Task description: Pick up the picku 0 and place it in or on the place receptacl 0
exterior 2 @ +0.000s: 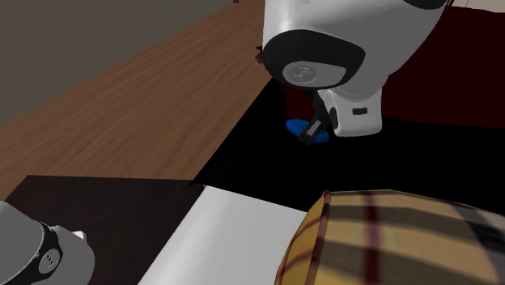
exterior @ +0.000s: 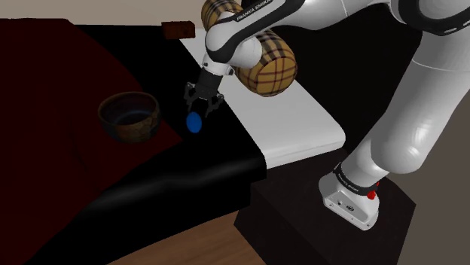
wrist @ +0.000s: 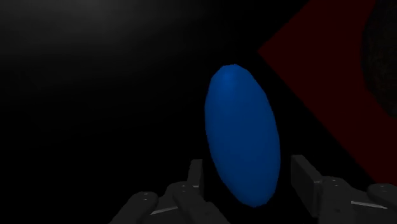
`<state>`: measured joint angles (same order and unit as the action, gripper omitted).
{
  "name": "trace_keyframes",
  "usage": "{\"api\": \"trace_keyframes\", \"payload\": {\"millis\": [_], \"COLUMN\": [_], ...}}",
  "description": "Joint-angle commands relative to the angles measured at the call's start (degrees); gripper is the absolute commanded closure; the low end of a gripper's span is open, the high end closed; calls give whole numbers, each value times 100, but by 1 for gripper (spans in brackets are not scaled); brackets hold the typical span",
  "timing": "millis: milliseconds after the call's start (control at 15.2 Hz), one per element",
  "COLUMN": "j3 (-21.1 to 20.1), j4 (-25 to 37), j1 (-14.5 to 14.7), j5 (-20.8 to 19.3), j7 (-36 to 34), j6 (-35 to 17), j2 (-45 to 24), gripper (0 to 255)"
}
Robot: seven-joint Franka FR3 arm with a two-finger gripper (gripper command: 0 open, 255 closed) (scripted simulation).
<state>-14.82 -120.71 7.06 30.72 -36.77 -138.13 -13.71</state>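
Note:
A blue oval object [exterior: 195, 122] lies on a black surface [exterior: 173, 173]. In the second exterior view the blue object [exterior 2: 299, 127] peeks out from under the hand. My gripper [exterior: 202, 108] hangs just above it, open. Seen from the wrist, the blue object [wrist: 243, 137] stands lengthwise between the two fingers of the gripper [wrist: 249, 181], and neither finger touches it. A dark brown bowl [exterior: 129, 114] sits on a dark red cloth, toward the shoulder view's left of the blue object. The bowl's dark edge [wrist: 383, 57] also shows on the dark red cloth [wrist: 331, 83].
A plaid cylindrical cushion [exterior: 265, 64] lies on a white pad [exterior: 297, 124] beside the arm. A small brown box [exterior: 178, 28] sits at the back. Dark red cloth [exterior: 45, 90] covers the left. Wooden floor [exterior: 203, 248] runs below the black surface's edge.

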Motion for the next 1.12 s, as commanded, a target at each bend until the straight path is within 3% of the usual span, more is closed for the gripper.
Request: {"api": "trace_keyframes", "payload": {"millis": [0, 66, 594, 1056], "j3": [179, 278, 260, 260], "j4": [253, 504, 400, 400], "j1": [443, 725, 823, 823], "j5": [-1078, -1670, -1680, -1680], "j7": [-1432, -2213, -2226, -2226], "j6": [325, 651, 159, 159], "j2": [76, 60, -318, -318], "gripper": [0, 0, 0, 0]}}
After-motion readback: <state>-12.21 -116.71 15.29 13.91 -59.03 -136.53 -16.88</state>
